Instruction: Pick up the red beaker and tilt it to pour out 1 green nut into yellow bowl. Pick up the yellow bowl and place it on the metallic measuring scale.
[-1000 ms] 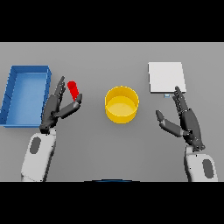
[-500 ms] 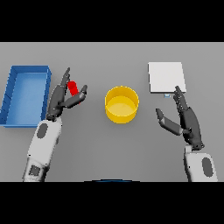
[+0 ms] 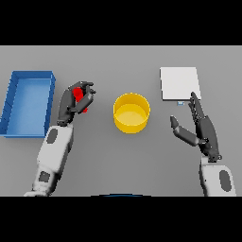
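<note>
Head view: left hand (image 3: pixel 75 101) curls round the small red beaker (image 3: pixel 80 98), at nine o'clock from the bowl (image 3: pixel 132 112); light and rigid, it looks best held round its side. Right hand (image 3: pixel 202 130) idles open.

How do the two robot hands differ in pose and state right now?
The left robot hand has its fingers curled round the red beaker; the right robot hand holds nothing, its fingers straight. The left is between the blue bin and the yellow bowl; the right is just below the scale. Both are dark, on white and grey arms.
</note>
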Controlling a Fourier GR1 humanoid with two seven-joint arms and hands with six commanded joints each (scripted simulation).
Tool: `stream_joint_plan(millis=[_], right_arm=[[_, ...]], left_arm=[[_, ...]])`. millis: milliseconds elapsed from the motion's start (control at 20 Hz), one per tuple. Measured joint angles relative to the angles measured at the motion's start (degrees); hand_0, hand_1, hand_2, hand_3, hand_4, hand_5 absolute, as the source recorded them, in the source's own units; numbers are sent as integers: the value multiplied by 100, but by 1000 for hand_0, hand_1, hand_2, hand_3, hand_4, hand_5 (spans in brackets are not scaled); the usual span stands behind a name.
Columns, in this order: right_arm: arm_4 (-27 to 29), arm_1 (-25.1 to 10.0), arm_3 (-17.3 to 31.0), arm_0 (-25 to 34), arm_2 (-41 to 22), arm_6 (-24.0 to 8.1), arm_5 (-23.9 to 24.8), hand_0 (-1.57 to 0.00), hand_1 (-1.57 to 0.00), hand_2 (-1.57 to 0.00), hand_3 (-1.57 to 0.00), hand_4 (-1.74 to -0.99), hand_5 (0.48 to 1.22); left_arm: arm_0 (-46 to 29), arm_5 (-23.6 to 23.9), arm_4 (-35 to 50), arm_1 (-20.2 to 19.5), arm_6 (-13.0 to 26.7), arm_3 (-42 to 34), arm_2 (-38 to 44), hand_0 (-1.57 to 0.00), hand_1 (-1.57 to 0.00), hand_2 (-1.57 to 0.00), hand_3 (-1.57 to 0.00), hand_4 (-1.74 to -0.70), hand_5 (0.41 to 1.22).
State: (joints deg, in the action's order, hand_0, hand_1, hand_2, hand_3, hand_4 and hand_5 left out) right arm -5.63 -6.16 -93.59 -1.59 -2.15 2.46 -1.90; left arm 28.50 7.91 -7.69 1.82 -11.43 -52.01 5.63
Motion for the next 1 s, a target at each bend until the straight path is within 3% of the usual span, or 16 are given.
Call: stream_joint_plan(millis=[50,200,350,500,700,750,850,1000], right_arm=[[-6,8,13,27,-7,8,0,1,1,1,1,-1291,649],[-57,41,-54,-78,-36,77,50,1,1,1,1,-1290,649],[-72,16,33,-78,-24,73,31,1,1,1,1,-1288,648],[-78,12,-21,-34,-40,120,28,1,1,1,1,-1289,652],[-48,12,56,-33,1,86,30,1,1,1,1,-1294,662],[-53,-2,15,-83,-8,180,16,1,1,1,1,-1294,664],[-140,31,-12,-125,-71,267,44,1,1,1,1,-1289,664],[-99,12,21,-26,-54,227,3,1,1,1,1,-1277,664]], left_arm=[[43,15,-15,-3,-68,105,16,-1167,-1155,-1153,-1081,-1529,1043],[67,113,-62,-3,-233,107,-94,-1364,-1358,-1357,-1176,-1621,1130],[52,124,-101,-6,-55,43,-225,-1465,-1462,-1462,-1369,-1542,1174],[20,104,-207,-42,-160,-90,-344,-1517,-1515,-1515,-1468,-1512,1197],[76,100,-198,-62,138,-503,-290,-1549,-1548,-1548,-1529,-1500,1211],[-25,63,-250,-49,36,-661,-363,-1553,-1553,-1553,-1537,-1499,1213],[104,34,-424,-221,356,-896,-434,-1560,-1559,-1559,-1549,-1496,1216],[194,10,-899,-377,819,-1256,-770,-1565,-1565,-1565,-1560,-1616,1174]])
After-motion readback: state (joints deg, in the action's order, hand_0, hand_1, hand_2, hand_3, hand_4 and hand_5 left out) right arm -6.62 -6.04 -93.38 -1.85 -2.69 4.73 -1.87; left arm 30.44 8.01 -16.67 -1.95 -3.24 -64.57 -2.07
